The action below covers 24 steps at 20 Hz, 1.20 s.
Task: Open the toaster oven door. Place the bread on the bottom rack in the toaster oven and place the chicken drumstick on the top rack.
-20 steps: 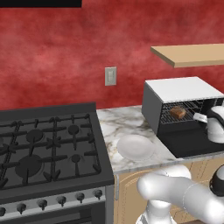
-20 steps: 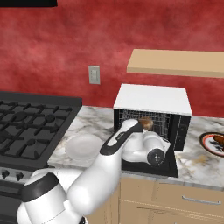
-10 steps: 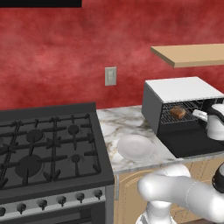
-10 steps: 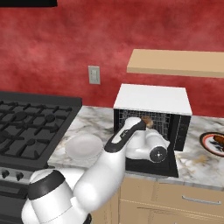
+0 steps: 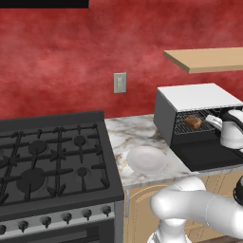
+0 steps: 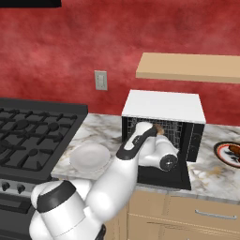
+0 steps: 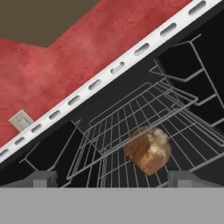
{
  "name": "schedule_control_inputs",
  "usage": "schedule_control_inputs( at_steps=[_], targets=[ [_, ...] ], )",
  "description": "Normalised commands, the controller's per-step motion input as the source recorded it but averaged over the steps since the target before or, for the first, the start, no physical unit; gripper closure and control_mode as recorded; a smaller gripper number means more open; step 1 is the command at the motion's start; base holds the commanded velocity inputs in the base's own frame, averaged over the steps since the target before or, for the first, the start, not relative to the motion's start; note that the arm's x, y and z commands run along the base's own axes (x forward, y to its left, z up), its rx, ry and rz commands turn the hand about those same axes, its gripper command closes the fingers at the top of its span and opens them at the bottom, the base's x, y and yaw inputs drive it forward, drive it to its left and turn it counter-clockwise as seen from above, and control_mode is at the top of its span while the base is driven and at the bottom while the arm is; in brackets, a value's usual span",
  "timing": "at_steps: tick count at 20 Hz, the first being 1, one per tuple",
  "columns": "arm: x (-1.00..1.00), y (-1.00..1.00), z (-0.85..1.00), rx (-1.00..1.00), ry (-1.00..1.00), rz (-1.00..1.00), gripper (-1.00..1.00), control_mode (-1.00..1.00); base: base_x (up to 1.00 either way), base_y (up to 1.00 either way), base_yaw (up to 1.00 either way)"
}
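Note:
The toaster oven (image 5: 197, 97) stands on the counter right of the stove, its door (image 5: 209, 156) folded down flat and open. A brown piece of bread (image 7: 148, 150) lies on a wire rack (image 7: 113, 131) inside, also seen as bread (image 5: 192, 122) in the left base view. My gripper (image 7: 111, 178) is at the oven's mouth, open and holding nothing, a little back from the bread. From the left base view the gripper (image 5: 212, 119) sits just right of the bread. The chicken drumstick (image 6: 230, 153) rests on a dark-rimmed plate at the far right, cut off by the frame's edge.
A white plate (image 5: 146, 159) sits on the marble counter (image 5: 123, 137) left of the oven. The black gas stove (image 5: 52, 161) fills the left side. A wooden shelf (image 6: 187, 68) hangs above the oven. My arm (image 6: 126, 159) reaches over the open door.
The hand has shifted only slightly at the oven's mouth. The bread lies still on the rack and the jaws have stayed open.

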Motion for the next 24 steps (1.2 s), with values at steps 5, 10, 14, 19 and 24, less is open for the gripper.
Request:
schedule_control_inputs(
  at_steps=[5, 10, 14, 19, 24],
  targets=[
    [0.09, 0.0, 0.0, 0.07, 0.0, 0.04, -1.0, -1.0, 0.0, 0.0, 0.0],
    [0.03, 0.0, 0.0, 0.06, -0.01, 0.06, -1.0, -1.0, 0.0, 0.0, 0.0],
    [0.0, -0.03, 0.0, 0.02, -0.03, 0.09, -1.0, -1.0, 0.0, 0.0, 0.0],
    [0.0, 0.0, 0.0, 0.01, -0.06, 0.1, -1.0, -1.0, 0.0, 0.0, 0.0],
    [0.0, 0.0, 0.0, 0.03, -0.02, 0.11, -1.0, -1.0, 0.0, 0.0, 0.0]
  ],
)
